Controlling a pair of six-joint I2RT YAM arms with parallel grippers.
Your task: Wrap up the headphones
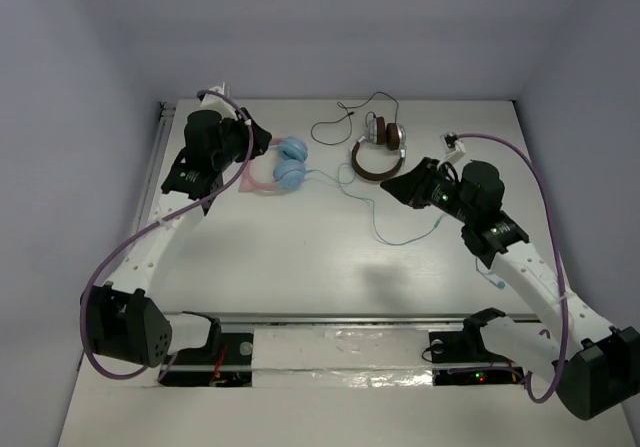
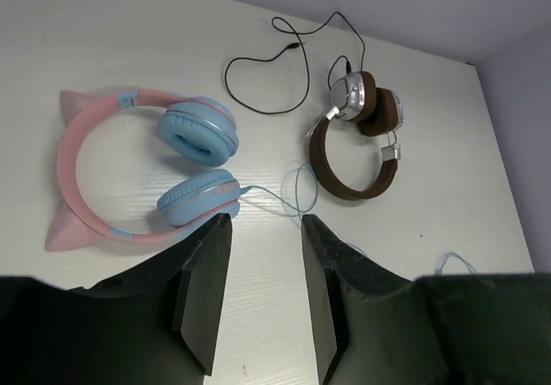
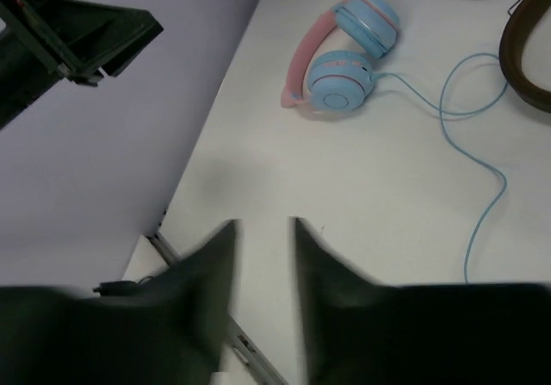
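Headphones (image 1: 288,164) with pink headband and blue cups, flat on worktop (image 1: 300,267) at far left; thin blue cable (image 3: 501,183) trailing loose beside brown headphones (image 1: 378,153). Left gripper (image 2: 263,221) just beside them, jaws narrowly parted, empty. Right gripper (image 3: 263,223) well apart, jaws parted, empty.

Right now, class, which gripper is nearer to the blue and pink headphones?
Left. The left gripper hangs right by the headphones, jaws open and empty; the right gripper is farther off, beside the brown headphones.
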